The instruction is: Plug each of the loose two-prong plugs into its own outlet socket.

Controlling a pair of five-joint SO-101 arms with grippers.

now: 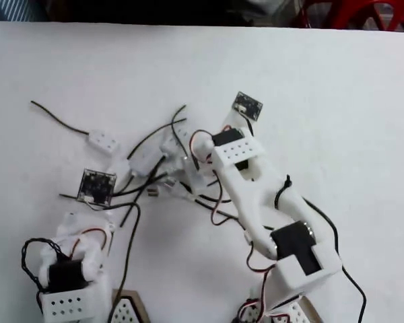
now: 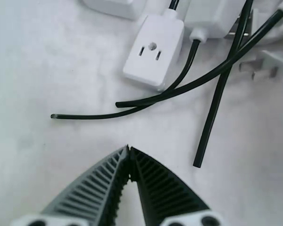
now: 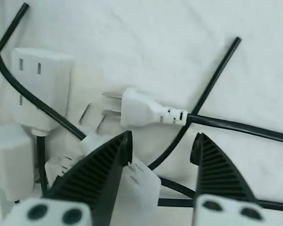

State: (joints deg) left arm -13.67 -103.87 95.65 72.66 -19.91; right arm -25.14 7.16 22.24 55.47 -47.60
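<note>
Plug: the two-prong plug (image 3: 144, 112) lies flat on the counter (image 3: 179, 28), just beside the outlet socket (image 3: 40, 80), prongs aimed at it.
Right side: the right gripper (image 3: 163, 137) is spread wide with nothing in it, near the socket, its tips just short of the plug.
Axis: the plug's length runs across the gap, tip to tip. I'd say the wrist needs a turn first.
Left side: the left gripper (image 2: 129, 151) is pinched together, empty, and probably farther from that socket, though the cable tangle makes that hard to judge.
Nearer arm: right.

Left jaws together, right jaws apart.
</note>
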